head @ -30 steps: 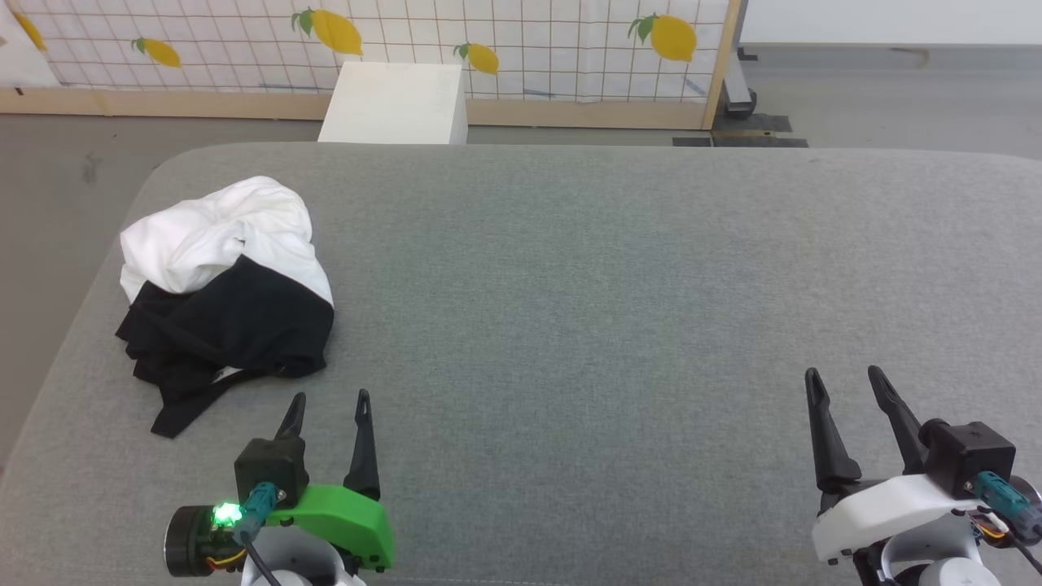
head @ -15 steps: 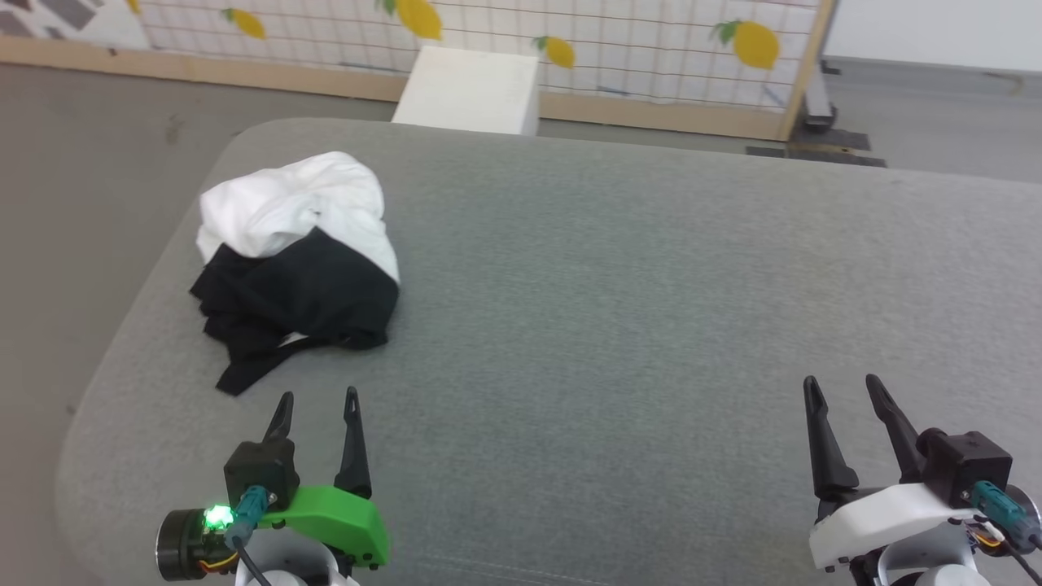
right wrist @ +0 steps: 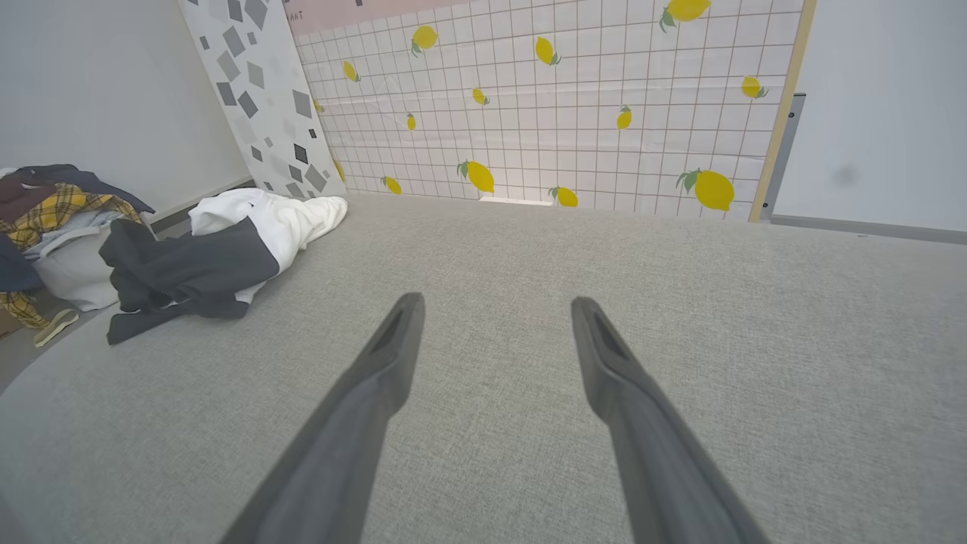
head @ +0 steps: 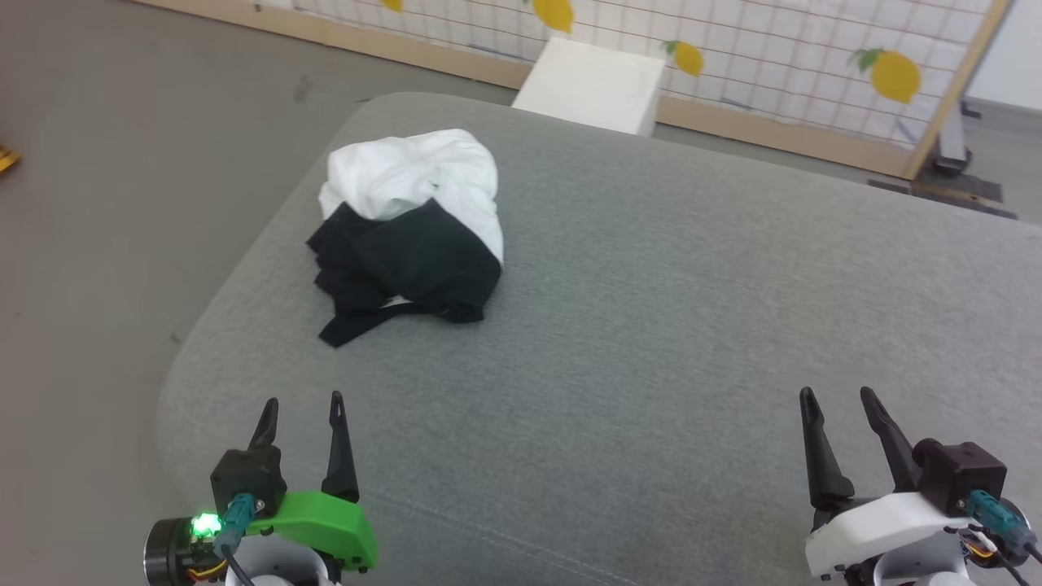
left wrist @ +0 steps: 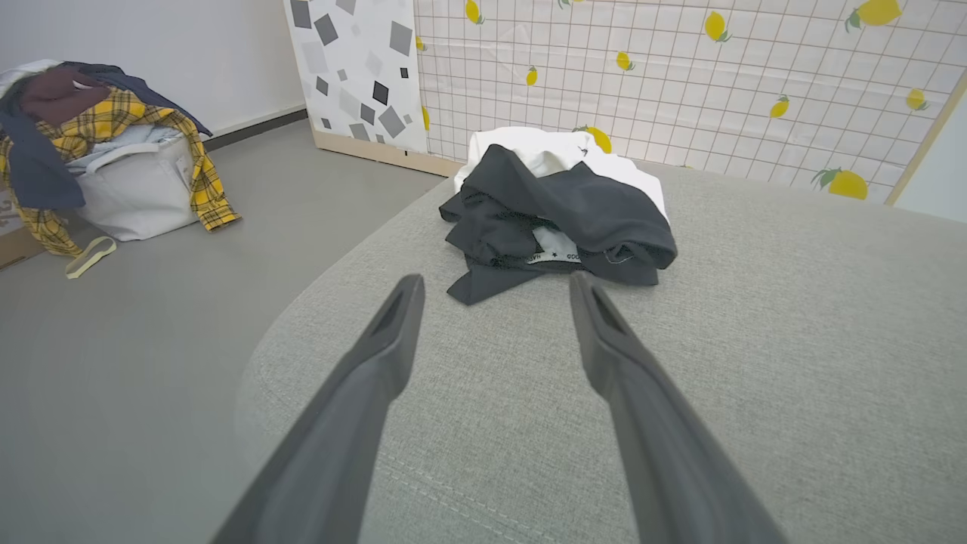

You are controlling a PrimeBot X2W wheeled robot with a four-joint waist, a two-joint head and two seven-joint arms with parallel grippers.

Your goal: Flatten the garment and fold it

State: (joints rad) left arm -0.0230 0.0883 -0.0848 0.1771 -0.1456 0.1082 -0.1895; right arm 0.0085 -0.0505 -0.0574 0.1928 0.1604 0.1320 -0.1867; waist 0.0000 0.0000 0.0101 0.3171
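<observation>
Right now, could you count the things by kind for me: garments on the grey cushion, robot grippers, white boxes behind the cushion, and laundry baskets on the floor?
Garment: 1
Grippers: 2 (left gripper, right gripper)
White box: 1
Laundry basket: 1
Total: 5

— What do we have under the work?
— A wide grey pad (head: 692,325) covered in fabric, rounded at its far left corner, with a stitched seam along our near edge.
— And on it?
— We see the garment (head: 411,232) crumpled at the far left: white farther, black nearer, a black strip trailing near-left.
</observation>
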